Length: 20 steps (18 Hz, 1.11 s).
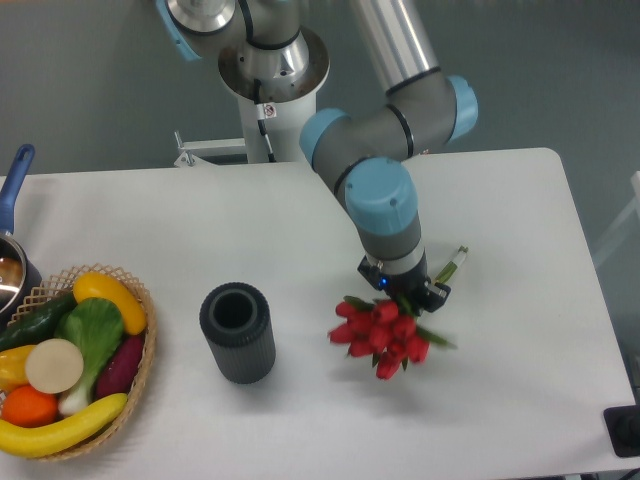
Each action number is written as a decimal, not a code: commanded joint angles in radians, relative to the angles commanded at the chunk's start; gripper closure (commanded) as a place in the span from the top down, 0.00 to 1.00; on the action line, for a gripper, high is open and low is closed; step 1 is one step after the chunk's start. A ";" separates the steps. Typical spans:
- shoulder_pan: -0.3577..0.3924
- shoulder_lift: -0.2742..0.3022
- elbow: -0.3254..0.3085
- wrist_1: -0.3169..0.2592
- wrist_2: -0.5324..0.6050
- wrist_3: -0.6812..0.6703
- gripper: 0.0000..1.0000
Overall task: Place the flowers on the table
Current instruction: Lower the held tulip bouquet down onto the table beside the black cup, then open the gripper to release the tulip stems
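The flowers (382, 335), a bunch of red tulips with green stems, hang tilted over the white table (500, 400), right of centre. The red heads point down and left; a stem end (452, 266) sticks out up and right. My gripper (412, 297) is shut on the stems just above the heads. I cannot tell whether the heads touch the tabletop. The flowers look slightly blurred.
A dark ribbed cylinder (238, 332) stands upright left of the flowers. A wicker basket of vegetables (70, 360) sits at the front left edge. A pot with a blue handle (12, 230) is at the far left. A black object (625, 432) sits at the front right corner.
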 joint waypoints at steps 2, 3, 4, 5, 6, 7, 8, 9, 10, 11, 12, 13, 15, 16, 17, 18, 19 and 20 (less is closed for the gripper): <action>0.000 -0.014 0.011 0.000 0.000 0.000 0.42; 0.000 -0.018 0.011 0.000 0.000 0.000 0.42; 0.000 -0.028 0.012 0.000 0.000 0.000 0.42; 0.000 -0.031 0.014 0.000 0.002 0.002 0.42; 0.000 -0.031 0.014 0.000 0.000 0.003 0.42; 0.000 -0.028 0.019 0.002 0.000 0.002 0.42; 0.002 -0.022 0.023 0.000 -0.002 0.002 0.42; 0.002 -0.012 0.023 0.000 -0.006 0.002 0.50; 0.003 0.006 0.023 0.002 -0.006 0.006 0.78; 0.006 0.030 0.025 0.003 -0.006 0.009 1.00; 0.012 0.052 0.025 0.003 -0.009 0.009 1.00; 0.024 0.069 0.025 0.012 -0.023 0.006 1.00; 0.055 0.098 0.025 0.057 -0.083 0.002 1.00; 0.067 0.115 0.028 0.063 -0.112 0.000 1.00; 0.078 0.142 0.038 0.055 -0.136 0.000 1.00; 0.086 0.177 0.038 0.049 -0.167 -0.002 1.00; 0.097 0.201 0.037 0.041 -0.198 -0.002 1.00; 0.113 0.222 0.042 0.019 -0.230 0.000 1.00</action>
